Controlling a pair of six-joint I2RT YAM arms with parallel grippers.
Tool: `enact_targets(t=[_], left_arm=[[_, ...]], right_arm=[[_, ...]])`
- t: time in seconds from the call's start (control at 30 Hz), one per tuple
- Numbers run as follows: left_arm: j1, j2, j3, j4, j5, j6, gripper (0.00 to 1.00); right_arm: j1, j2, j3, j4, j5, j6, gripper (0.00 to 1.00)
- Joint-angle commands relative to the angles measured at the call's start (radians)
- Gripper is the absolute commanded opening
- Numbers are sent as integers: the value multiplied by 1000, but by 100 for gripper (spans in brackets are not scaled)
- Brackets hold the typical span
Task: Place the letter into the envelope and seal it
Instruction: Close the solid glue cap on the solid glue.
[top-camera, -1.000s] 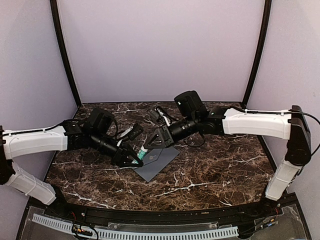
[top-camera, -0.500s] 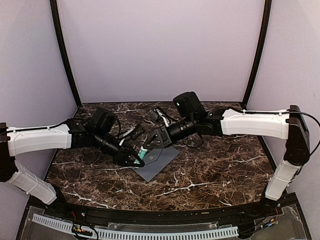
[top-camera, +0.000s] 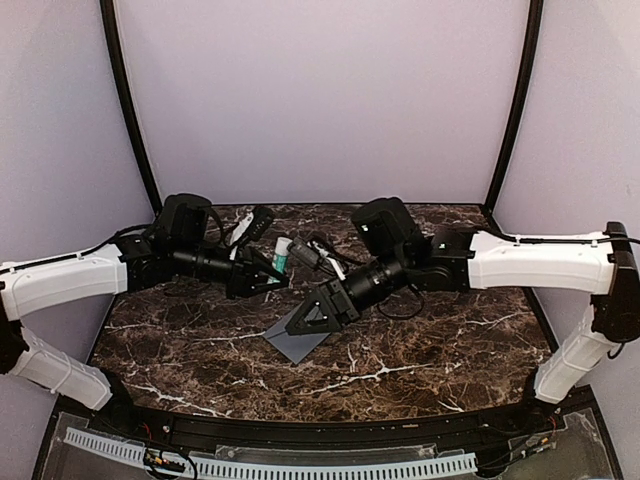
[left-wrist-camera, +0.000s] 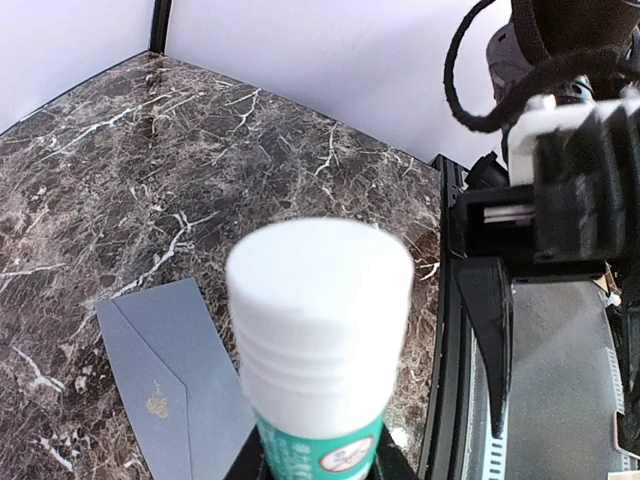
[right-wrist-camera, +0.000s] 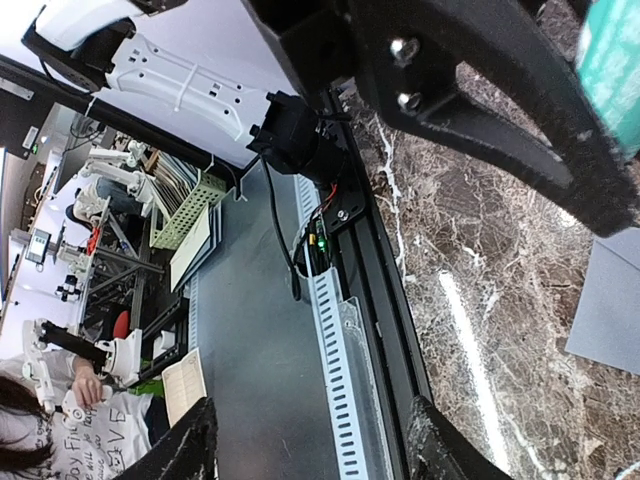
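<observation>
The left arm (top-camera: 70, 285) is reached in from 9 o'clock. Its end effector (top-camera: 272, 258) is closed on a glue stick (top-camera: 283, 248), which is held above the bench (top-camera: 450, 340). The stick's white cap is still on, over a green label. The stick is found at about 11 o'clock from the envelope (top-camera: 300, 343) and well clear of it.

The grey envelope is laid flat near the middle of the bench. In the left wrist view its pointed flap is seen folded down, with a small gold mark (left-wrist-camera: 157, 403) near the tip.

At the envelope's 12 o'clock edge the right end effector (top-camera: 316, 314) is overlapped with it in the top view. It is held above the envelope, not touching it. In the right wrist view its fingers (right-wrist-camera: 190, 445) are spread wide, with nothing held between them. The right arm (top-camera: 540, 262) is extended in from 3 o'clock.
</observation>
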Motion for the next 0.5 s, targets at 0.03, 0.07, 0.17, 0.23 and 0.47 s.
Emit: enact_targets(t=[0.03,0.07,0.17,0.23,0.47], left_arm=[[-5,-20,4,17,-14,56,0],[-6,-20,4,14,-10,60,0],[-12,-23,-5,23,28,61,0],[-21,-22,-10,37,51,55,0],[-44,11,0,34,110,48,0]], right_arm=[[-38,-114,-46,89,43,38,67],[-45,-130,-55,98,84,46,68],[-62,-169,-87,142,218,76,69],[-64,-183,-110,208,274,87,70],[-46,-127,-75,329,355,88,65]])
